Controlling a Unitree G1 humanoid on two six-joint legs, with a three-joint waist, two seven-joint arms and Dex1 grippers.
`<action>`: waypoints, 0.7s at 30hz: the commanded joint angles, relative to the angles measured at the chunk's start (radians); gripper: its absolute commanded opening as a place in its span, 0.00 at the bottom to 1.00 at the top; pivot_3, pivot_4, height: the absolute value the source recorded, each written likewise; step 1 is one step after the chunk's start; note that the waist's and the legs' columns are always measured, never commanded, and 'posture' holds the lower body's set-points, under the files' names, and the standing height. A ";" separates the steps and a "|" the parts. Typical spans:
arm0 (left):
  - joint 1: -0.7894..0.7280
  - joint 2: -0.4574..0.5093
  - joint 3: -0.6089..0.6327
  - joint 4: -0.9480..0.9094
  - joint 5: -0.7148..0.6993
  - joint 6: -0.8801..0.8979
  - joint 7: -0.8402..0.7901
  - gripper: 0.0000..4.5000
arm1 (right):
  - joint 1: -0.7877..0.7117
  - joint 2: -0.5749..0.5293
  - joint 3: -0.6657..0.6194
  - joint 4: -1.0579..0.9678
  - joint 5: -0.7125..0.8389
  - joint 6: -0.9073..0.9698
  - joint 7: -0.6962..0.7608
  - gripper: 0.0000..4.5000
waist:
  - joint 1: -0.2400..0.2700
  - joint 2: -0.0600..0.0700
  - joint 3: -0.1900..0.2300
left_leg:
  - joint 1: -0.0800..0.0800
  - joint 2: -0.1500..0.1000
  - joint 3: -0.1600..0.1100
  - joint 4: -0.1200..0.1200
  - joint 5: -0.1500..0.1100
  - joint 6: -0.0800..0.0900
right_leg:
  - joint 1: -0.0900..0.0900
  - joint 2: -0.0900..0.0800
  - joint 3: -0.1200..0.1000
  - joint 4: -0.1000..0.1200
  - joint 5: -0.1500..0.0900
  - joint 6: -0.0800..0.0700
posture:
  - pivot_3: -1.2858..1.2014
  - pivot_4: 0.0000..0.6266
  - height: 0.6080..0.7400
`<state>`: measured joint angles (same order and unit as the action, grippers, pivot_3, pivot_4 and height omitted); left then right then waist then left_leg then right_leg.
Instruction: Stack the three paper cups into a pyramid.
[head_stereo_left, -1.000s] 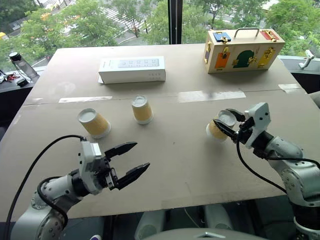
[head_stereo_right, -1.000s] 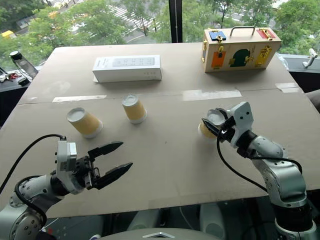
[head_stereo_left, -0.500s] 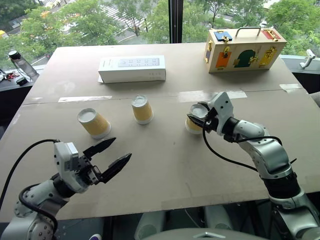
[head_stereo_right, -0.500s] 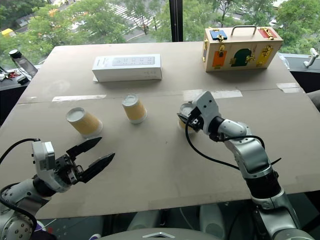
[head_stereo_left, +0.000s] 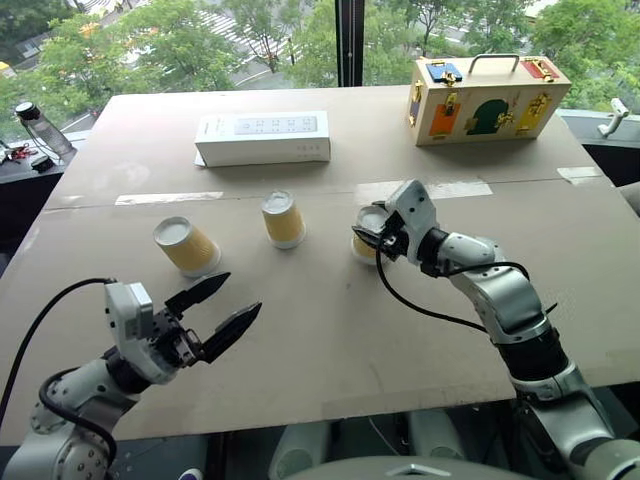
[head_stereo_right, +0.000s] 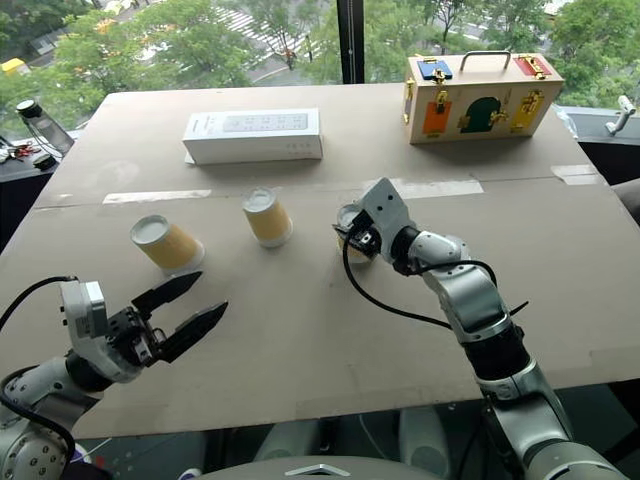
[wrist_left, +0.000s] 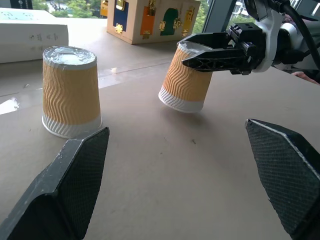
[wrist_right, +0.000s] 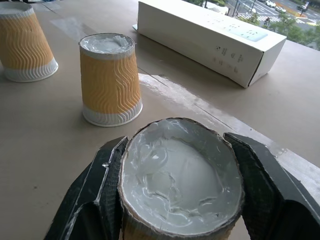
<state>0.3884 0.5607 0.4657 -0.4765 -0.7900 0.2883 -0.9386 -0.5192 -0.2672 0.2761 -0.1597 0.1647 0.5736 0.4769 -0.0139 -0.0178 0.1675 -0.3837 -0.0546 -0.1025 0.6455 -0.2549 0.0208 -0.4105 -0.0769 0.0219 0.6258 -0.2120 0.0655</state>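
Over mid-table the right gripper (head_stereo_left: 372, 238) reaches in from the right, arm stretched forward and leftward, jaws clamped on a tilted paper cup (wrist_left: 186, 80) near the middle cup (head_stereo_left: 283, 219). Left cup (head_stereo_left: 186, 246) stands further left on the table (head_stereo_left: 330, 330). Left gripper (head_stereo_left: 222, 311) hovers low at the near edge, pointing rightward, jaws wide apart, holding nothing.

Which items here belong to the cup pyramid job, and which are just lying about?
Job: held cup in the right gripper; middle cup; left cup.
Lying about: white box; wooden latch box; bottle.
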 joint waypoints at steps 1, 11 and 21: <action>-0.017 0.004 0.022 -0.008 -0.028 0.012 0.027 1.00 | 0.007 0.003 -0.017 0.054 -0.004 -0.079 0.028 0.73 | -0.001 0.000 0.000 | 0.000 0.000 0.000 0.000 0.000 0.000 | 0.000 0.000 0.000 0.000 0.000 0.000 | 0.52 0.24 1.00; -0.207 0.047 -0.070 -0.036 0.099 0.165 0.330 1.00 | 0.157 -0.078 -0.193 -0.214 0.273 -0.220 0.265 0.99 | 0.003 0.000 0.000 | 0.000 0.000 0.000 -0.001 0.000 0.000 | 0.000 0.000 0.001 0.000 0.002 0.004 | 0.52 0.24 1.00; -0.551 0.037 -0.221 0.117 0.184 0.321 0.500 1.00 | 0.376 -0.287 -0.392 -0.455 0.430 -0.181 0.319 0.99 | 0.002 0.000 0.000 | 0.000 -0.001 -0.002 -0.001 0.000 0.000 | 0.001 0.001 0.000 0.000 0.002 0.004 | 0.52 0.24 1.00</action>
<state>-0.1250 0.5994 0.2522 -0.3872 -0.6377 0.6089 -0.4577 -0.1604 -0.5323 -0.0686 -0.5506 0.5710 0.3915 0.7925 -0.0117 -0.0182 0.1676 -0.3834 -0.0551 -0.1041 0.6447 -0.2548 0.0204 -0.4096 -0.0759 0.0214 0.6262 -0.2096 0.0695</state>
